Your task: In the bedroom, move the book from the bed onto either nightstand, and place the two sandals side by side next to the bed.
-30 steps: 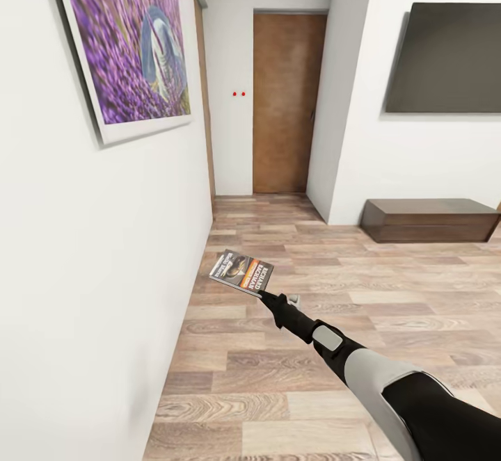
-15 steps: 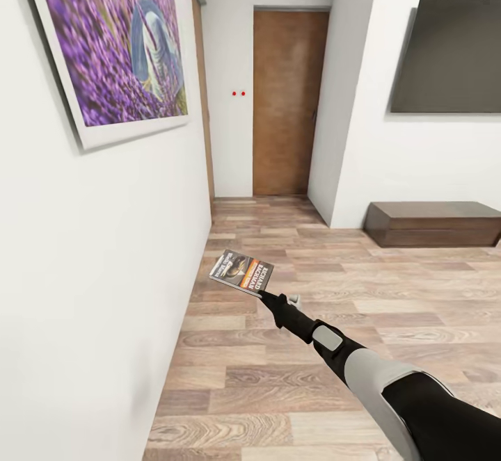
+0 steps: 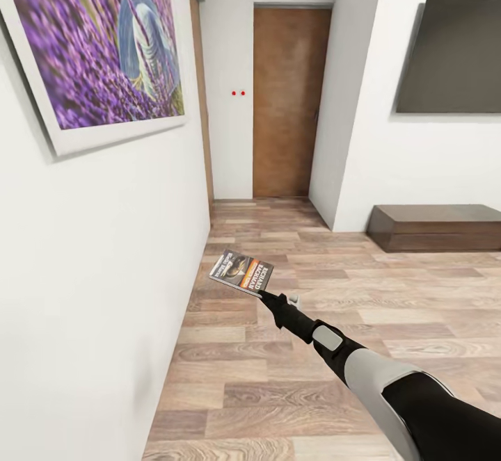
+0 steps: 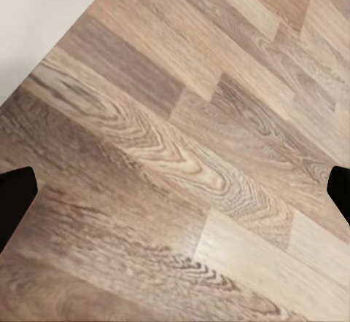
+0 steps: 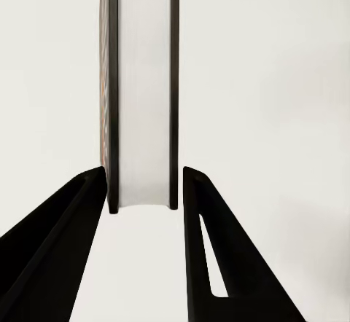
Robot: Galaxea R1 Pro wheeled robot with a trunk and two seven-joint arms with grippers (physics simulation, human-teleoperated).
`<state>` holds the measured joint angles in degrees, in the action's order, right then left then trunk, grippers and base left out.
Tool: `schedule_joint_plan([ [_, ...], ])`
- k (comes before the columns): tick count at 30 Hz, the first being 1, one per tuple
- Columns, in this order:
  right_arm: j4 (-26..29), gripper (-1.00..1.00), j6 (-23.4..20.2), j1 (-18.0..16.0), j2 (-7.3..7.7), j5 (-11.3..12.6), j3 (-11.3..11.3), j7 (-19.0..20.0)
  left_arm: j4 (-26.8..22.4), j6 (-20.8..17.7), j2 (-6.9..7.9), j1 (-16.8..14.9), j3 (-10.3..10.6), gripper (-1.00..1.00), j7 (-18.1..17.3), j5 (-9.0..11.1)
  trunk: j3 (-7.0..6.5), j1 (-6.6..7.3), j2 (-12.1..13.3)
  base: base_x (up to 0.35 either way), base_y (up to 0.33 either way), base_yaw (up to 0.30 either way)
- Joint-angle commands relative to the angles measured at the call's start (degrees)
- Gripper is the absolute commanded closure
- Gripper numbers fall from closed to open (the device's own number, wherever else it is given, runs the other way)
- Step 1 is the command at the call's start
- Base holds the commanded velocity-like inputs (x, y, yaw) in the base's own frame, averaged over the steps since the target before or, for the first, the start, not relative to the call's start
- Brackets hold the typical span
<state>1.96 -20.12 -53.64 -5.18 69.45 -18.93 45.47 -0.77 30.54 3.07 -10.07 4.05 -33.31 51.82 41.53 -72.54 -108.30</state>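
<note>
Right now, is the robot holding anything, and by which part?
Yes: the right gripper holds the book by one edge, its fingers pinching the covers. The left holds nothing.

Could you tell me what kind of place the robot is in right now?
Probably a home hallway opening into a living area: wood-plank floor, a closed brown door at the far end, a framed lavender picture on the near wall, and a dark screen mounted above a low cabinet.

Lettering on the book cover

The book (image 3: 241,271) carries white capitals beside an orange band, seen upside down from here — they seem to read "RICHARD BACHMAN", though the small print is blurred — nothing else legible anywhere in the room.
</note>
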Motion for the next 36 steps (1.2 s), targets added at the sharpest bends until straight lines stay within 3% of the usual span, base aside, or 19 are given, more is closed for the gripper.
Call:
schedule_joint_plan([
  [1, -0.03, 1.00, -0.53, -0.06, 0.00, 0.77, 0.04, 0.14, 0.07, 0.13, 0.01, -0.04, 0.43, -1.00, -0.27, 0.57, 0.05, -0.02, -0.02, 0.224, 0.000, 0.000],
  [20, -0.03, 1.00, -0.53, -0.06, 0.00, 0.75, 0.05, 0.14, 0.07, 0.13, 0.01, -0.04, 0.43, -1.00, -0.27, 0.57, 0.05, -0.02, -0.02, 0.224, 0.000, -0.021],
  [36, -0.03, 1.00, -0.53, -0.06, 0.00, 0.75, 0.04, 0.14, 0.07, 0.13, 0.01, -0.04, 0.43, -1.00, -0.27, 0.57, 0.05, -0.02, -0.02, 0.224, 0.000, -0.193],
])
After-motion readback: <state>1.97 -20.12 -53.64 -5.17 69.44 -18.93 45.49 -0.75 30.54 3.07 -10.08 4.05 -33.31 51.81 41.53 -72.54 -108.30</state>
